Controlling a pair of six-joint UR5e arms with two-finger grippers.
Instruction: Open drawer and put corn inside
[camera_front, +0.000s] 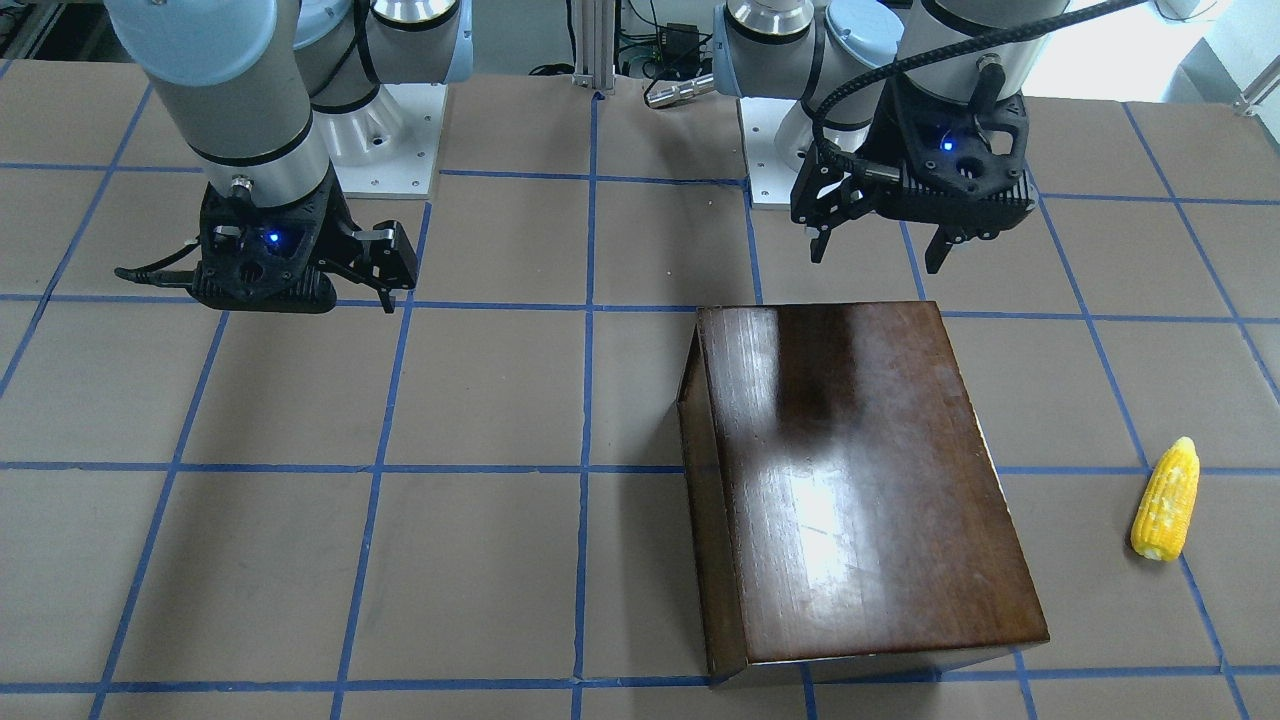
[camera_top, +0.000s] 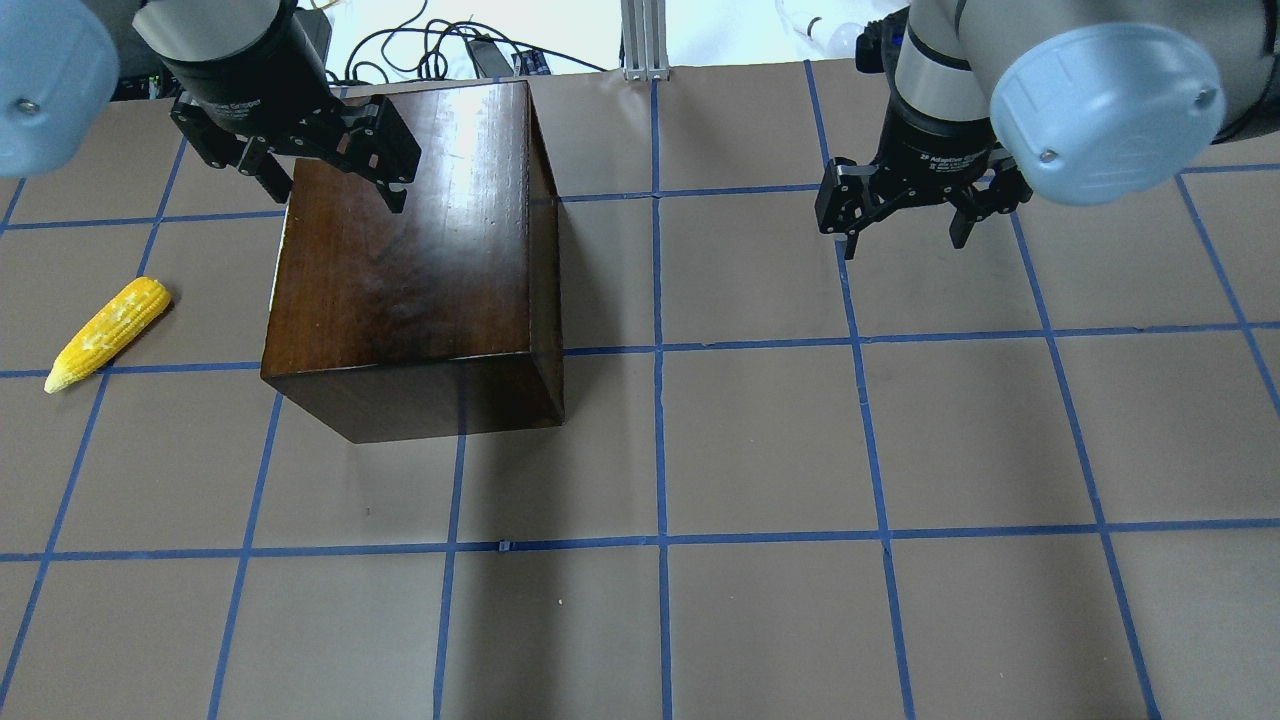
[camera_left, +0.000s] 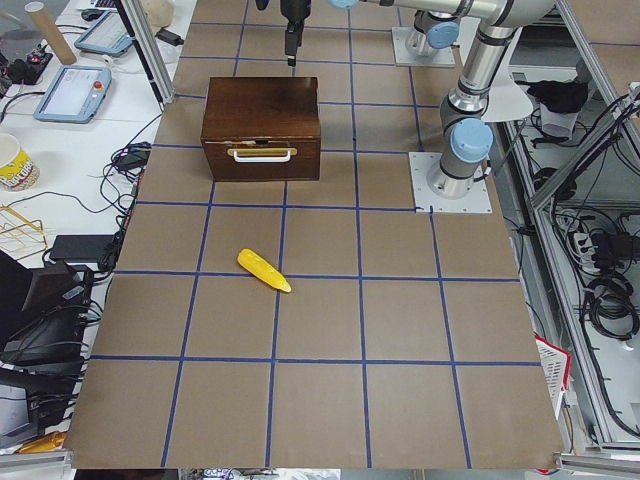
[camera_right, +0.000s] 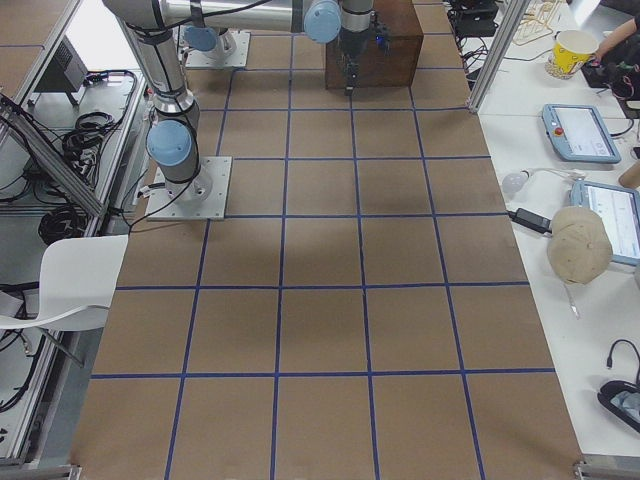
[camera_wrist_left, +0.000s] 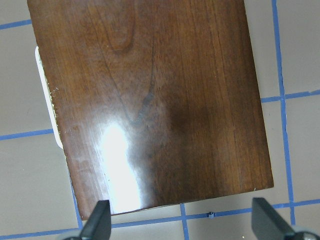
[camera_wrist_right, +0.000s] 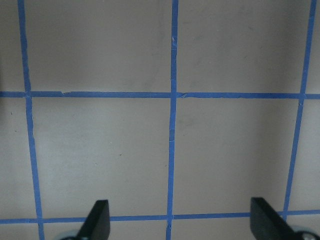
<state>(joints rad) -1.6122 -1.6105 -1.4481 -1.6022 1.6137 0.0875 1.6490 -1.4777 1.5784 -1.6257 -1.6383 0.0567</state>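
Note:
The glossy dark-brown box (camera_top: 400, 260) stands on the table's left half, but on the right in the front view (camera_front: 860, 480). Its drawer is shut. The drawer's front panel (camera_left: 262, 160) with a white handle (camera_left: 263, 154) faces the table's left end; the handle peeks out in the left wrist view (camera_wrist_left: 47, 100). The yellow corn (camera_top: 108, 333) lies on the table left of the box, apart from it, but right of it in the front view (camera_front: 1166, 499). My left gripper (camera_top: 336, 195) is open and empty above the box's top (camera_wrist_left: 150, 100). My right gripper (camera_top: 903, 240) is open and empty over bare table, far right of the box.
Brown table surface (camera_top: 760, 450) has a blue tape grid. The arm base plates (camera_front: 400, 140) sit at the robot's side. Tablets, cables and a cup (camera_left: 15, 165) lie on a side bench beyond the table's far edge.

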